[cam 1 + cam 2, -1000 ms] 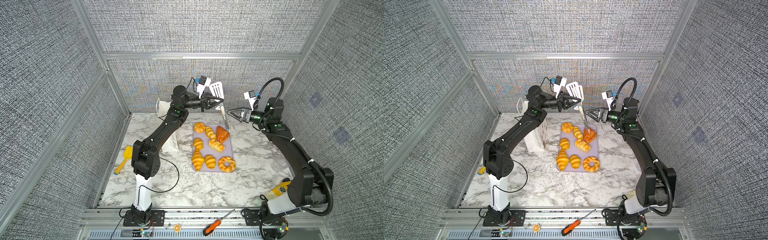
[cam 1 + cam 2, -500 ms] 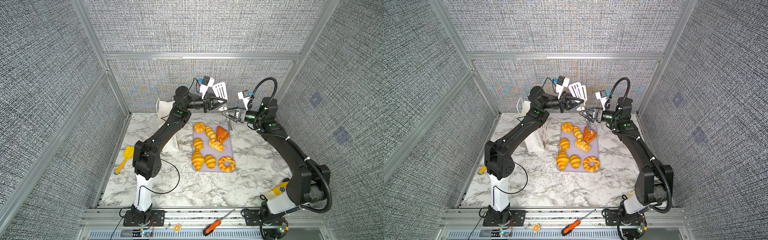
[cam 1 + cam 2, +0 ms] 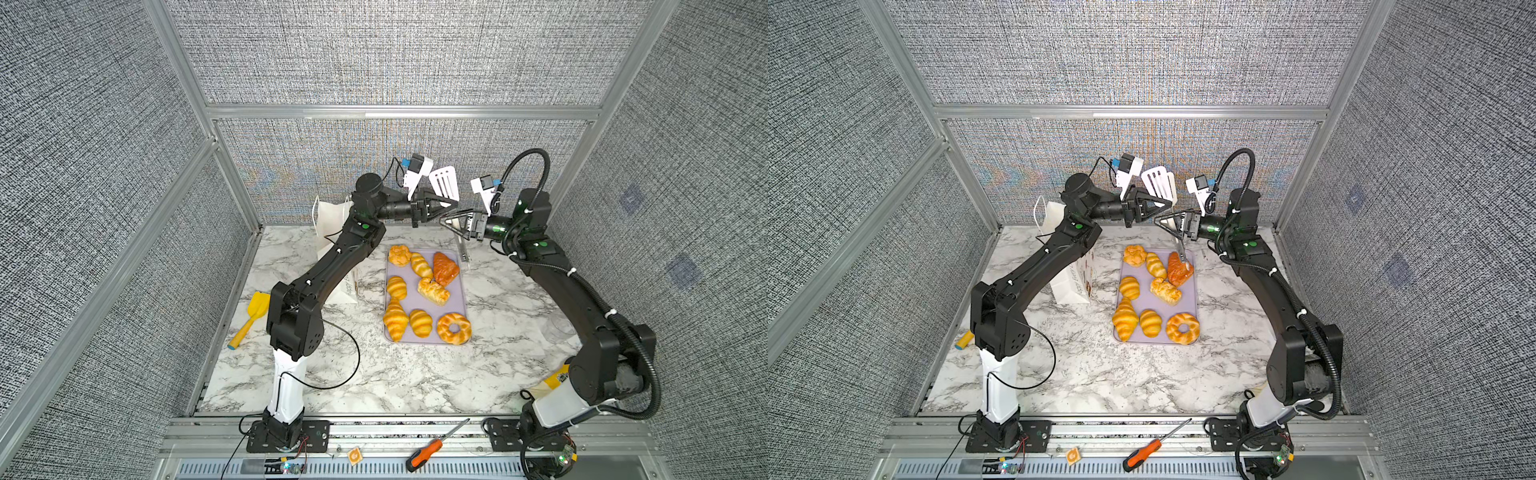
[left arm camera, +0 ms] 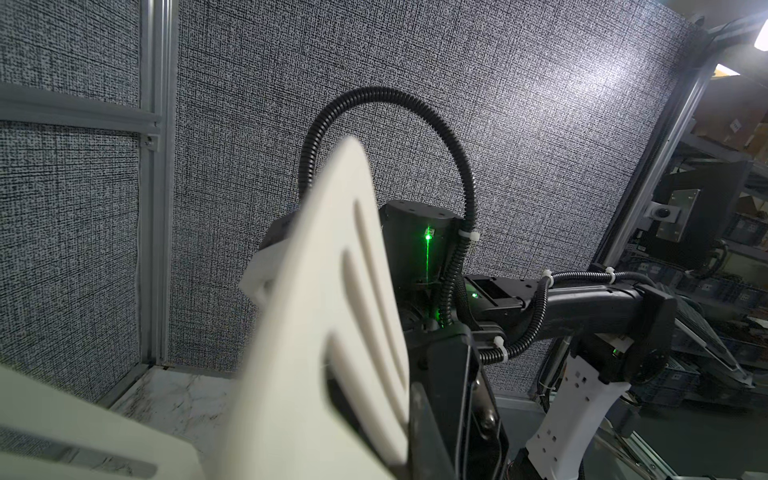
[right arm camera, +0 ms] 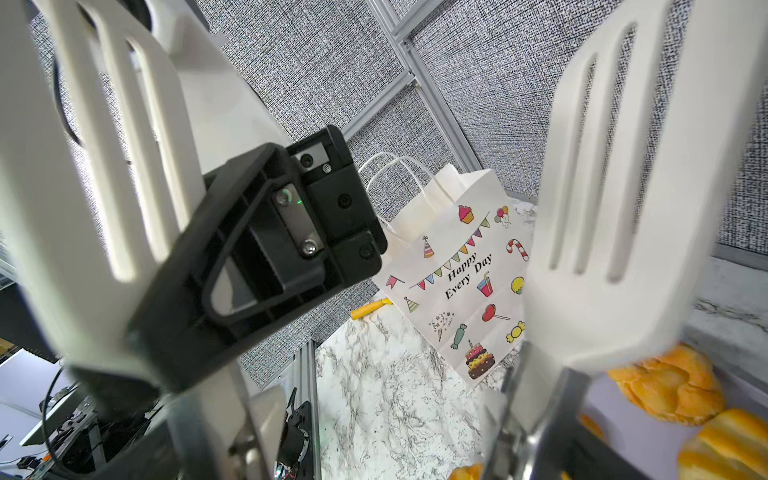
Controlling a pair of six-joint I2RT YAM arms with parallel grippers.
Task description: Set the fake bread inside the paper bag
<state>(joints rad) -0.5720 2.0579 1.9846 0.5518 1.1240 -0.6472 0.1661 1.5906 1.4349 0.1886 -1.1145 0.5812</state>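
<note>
Eight fake bread pieces [image 3: 433, 291] lie on the tray [image 3: 459, 295], below left jaws clamping tongs [image 3: 444, 187] and right jaws spread open.

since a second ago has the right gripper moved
Yes, leftward in a top view: the right gripper was level with the right edge of the lilac tray and now reaches left of it.

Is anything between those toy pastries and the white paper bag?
Nothing lies on the marble between the lilac tray of golden toy pastries and the white paper bag. But the black left arm crosses over the bag in both top views.
</note>
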